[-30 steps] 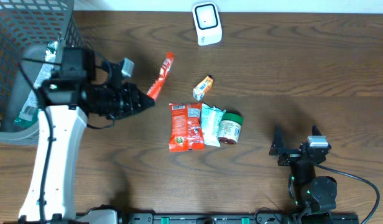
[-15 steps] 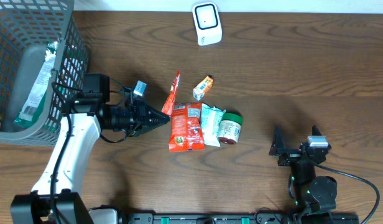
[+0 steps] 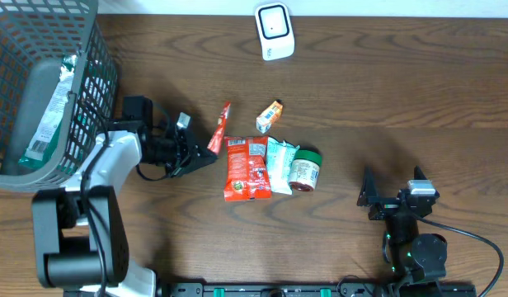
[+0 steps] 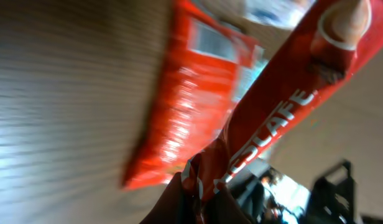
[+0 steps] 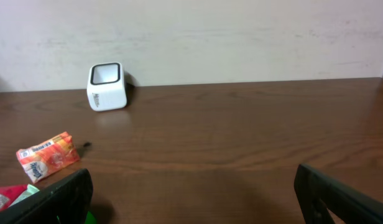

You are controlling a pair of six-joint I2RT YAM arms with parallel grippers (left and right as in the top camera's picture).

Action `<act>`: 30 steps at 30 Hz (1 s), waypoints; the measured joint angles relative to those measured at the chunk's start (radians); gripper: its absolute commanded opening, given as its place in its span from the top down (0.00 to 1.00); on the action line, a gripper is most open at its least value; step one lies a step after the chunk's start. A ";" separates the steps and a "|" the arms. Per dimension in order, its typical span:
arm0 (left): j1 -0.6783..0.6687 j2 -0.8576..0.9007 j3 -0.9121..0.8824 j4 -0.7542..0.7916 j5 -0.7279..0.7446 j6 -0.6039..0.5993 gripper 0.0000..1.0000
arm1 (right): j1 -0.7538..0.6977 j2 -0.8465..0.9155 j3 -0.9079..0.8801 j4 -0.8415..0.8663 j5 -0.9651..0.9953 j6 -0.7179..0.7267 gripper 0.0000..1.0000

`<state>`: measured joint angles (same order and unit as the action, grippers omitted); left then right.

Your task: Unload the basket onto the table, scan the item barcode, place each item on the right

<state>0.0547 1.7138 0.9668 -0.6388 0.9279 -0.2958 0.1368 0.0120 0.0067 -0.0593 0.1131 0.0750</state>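
**A:** Entry one, red stick sachet (image 3: 218, 132). Where is it?

**B:** From overhead it is pinched at its near end by the left gripper (image 3: 209, 153). Its free end points toward the far edge, just left of the red crinkled packet (image 3: 246, 169). Only the left wrist view shows the white lettering along it and the pale tan picture at its far end. It is glossy foil, long and narrow, with dark fingertips (image 4: 179, 205) closed tight on it.

**A:** Left arm, pose?

**B:** A white link runs from the near-left corner up beside the grey mesh basket (image 3: 89, 49). The black forearm folds over and points right.

**A:** Right gripper (image 3: 394, 194)?

**B:** It sits near the front right with its jaws spread wide and nothing between them. Its wrist camera looks along the dark wood-grain worktop (image 3: 402, 82). From there it takes in the side of the white boxy scanner (image 5: 107, 86), dark window on top, and a small orange packet (image 5: 46, 154).

**A:** Remainder?

**B:** A pale blue-white packet (image 3: 280, 165) and a round green-lidded jar (image 3: 306, 169) lie in a touching row with the red packet. A green-and-white packet (image 3: 48, 115) lies in the basket.
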 measured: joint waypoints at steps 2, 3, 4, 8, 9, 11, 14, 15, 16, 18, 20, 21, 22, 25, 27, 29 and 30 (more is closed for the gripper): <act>0.016 0.007 -0.002 0.001 -0.080 -0.004 0.92 | 0.000 0.000 0.000 0.000 0.000 0.000 0.01; 0.022 0.007 -0.003 0.001 -0.119 -0.007 0.92 | 0.000 0.000 0.000 0.000 0.000 0.000 0.01; 0.029 0.007 -0.003 0.001 -0.165 -0.008 0.91 | 0.000 0.000 0.000 0.000 0.000 0.000 0.01; 0.036 0.007 -0.003 0.001 -0.274 -0.016 0.59 | 0.000 0.000 0.000 0.000 0.000 0.000 0.01; 0.035 0.007 -0.003 0.001 -0.290 -0.017 0.53 | 0.000 0.000 0.000 0.000 0.000 0.000 0.01; 0.035 0.007 -0.003 0.000 -0.314 -0.023 0.44 | 0.000 0.000 0.000 0.000 0.000 0.000 0.01; 0.035 0.007 -0.003 -0.019 -0.332 -0.021 0.40 | 0.000 0.000 0.000 0.000 0.000 0.000 0.01; 0.035 0.004 -0.003 -0.034 -0.336 -0.017 0.38 | 0.000 0.000 0.000 0.000 0.000 0.000 0.01; 0.035 0.001 -0.003 -0.040 -0.338 -0.018 0.38 | 0.000 0.000 0.000 0.000 0.000 0.000 0.01; 0.035 -0.027 -0.003 -0.054 -0.345 -0.018 0.37 | 0.000 0.000 0.000 0.000 0.000 0.000 0.01; 0.035 -0.089 -0.003 -0.060 -0.356 -0.018 0.41 | 0.000 0.000 0.000 0.000 0.000 0.000 0.01; 0.033 -0.124 -0.003 -0.061 -0.362 -0.018 0.52 | 0.000 0.000 0.000 0.000 0.000 0.000 0.01; 0.029 -0.161 -0.002 -0.061 -0.373 -0.016 0.64 | 0.000 0.000 0.000 0.000 0.000 0.000 0.01; -0.003 -0.264 0.000 -0.064 -0.436 -0.006 0.74 | 0.000 0.000 0.000 0.000 0.000 0.000 0.01; -0.043 -0.324 0.003 -0.065 -0.504 0.006 0.74 | 0.000 0.000 0.000 0.000 0.000 0.000 0.01; -0.084 -0.364 0.012 -0.067 -0.577 0.010 0.73 | 0.000 0.000 0.000 0.000 0.000 0.000 0.01; -0.102 -0.375 0.016 -0.066 -0.614 0.011 0.70 | 0.000 0.000 0.000 0.000 0.000 0.000 0.01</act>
<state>-0.0475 1.3392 0.9825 -0.7052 0.3138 -0.2844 0.1368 0.0120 0.0067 -0.0597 0.1131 0.0750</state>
